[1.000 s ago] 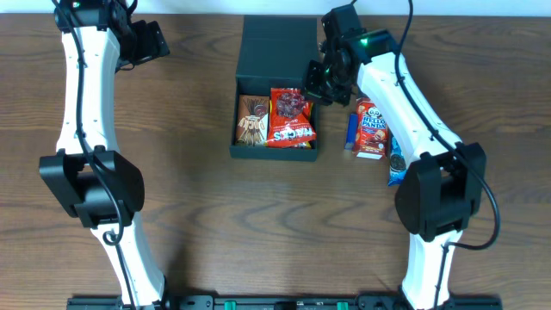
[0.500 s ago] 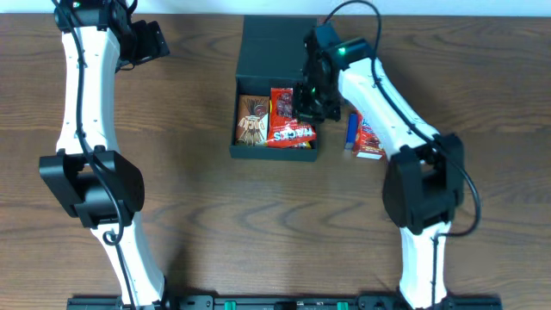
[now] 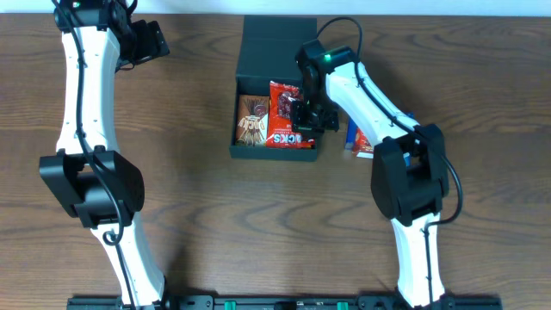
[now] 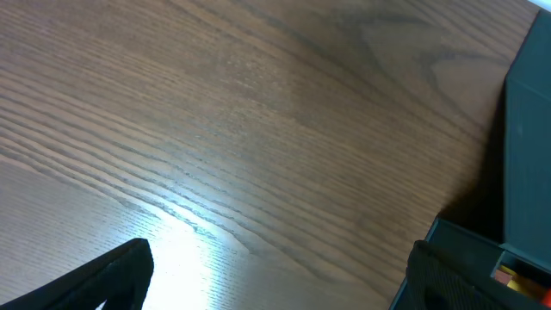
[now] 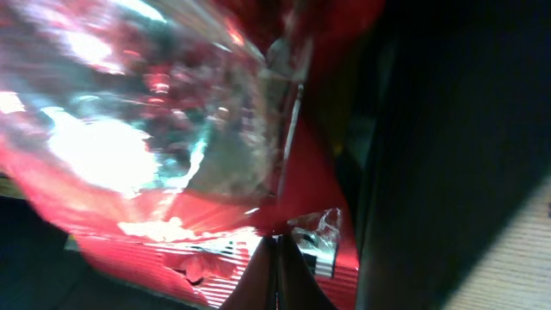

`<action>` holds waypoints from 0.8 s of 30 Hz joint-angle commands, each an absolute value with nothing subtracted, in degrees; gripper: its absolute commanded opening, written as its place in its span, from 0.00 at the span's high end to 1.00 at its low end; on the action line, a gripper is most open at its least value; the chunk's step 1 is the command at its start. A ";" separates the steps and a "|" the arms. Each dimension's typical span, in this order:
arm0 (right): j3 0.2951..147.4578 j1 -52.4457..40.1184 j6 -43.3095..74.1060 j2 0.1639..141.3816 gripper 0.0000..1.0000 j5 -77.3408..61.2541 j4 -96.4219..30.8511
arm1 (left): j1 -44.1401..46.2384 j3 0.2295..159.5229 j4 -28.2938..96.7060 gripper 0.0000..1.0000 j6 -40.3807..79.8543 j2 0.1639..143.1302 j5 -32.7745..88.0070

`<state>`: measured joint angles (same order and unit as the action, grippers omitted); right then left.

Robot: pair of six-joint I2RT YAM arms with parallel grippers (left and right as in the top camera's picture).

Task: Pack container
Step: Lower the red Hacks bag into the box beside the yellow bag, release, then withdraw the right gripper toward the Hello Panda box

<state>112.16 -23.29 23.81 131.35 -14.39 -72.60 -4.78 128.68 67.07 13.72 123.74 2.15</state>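
Observation:
The dark container [image 3: 274,151] lies open at mid-table, its flap lid [image 3: 277,45] folded back behind it. Inside are a brown snack packet [image 3: 251,120] on the left and a shiny red packet [image 3: 284,110] on the right. My right gripper [image 3: 308,113] is shut, its tips down on the red packet's right edge, just inside the right wall. In the right wrist view the closed fingertips [image 5: 277,251] touch the red packet [image 5: 172,129] beside the dark container wall [image 5: 430,155]; nothing is between them. My left gripper [image 3: 151,39] is open at the far left, fingers [image 4: 103,280] wide over bare wood.
A red-and-white snack box [image 3: 365,143] and a blue packet [image 3: 351,131] lie right of the container, partly hidden under my right arm. The left wrist view catches the container's corner [image 4: 525,129] at its right edge.
My right arm has come down and toward the near side over the container, and the shut gripper now rests on the red packet, which has shifted slightly. The left arm has not moved.

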 commanded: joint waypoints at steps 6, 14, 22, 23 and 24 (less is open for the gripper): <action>117.49 -23.66 21.76 126.37 0.99 -13.28 -65.23 | -4.82 128.35 67.20 0.05 14.17 123.46 1.56; 115.15 -24.16 21.71 131.35 0.98 -12.43 -61.08 | -4.82 128.35 67.44 0.05 14.17 123.46 1.54; 115.46 -24.01 21.54 133.45 0.99 -12.16 -62.92 | -4.82 128.35 67.44 0.05 14.17 123.46 1.54; 115.92 -23.81 21.54 132.99 0.99 -12.16 -62.96 | -4.82 128.35 67.44 0.05 14.17 123.46 1.54; 116.44 -23.57 21.56 132.55 0.99 -12.19 -63.02 | -4.82 128.35 67.44 0.05 14.17 123.46 1.54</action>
<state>115.74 -23.44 22.48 133.32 -13.06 -62.78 -4.78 128.68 67.22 13.72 123.74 2.15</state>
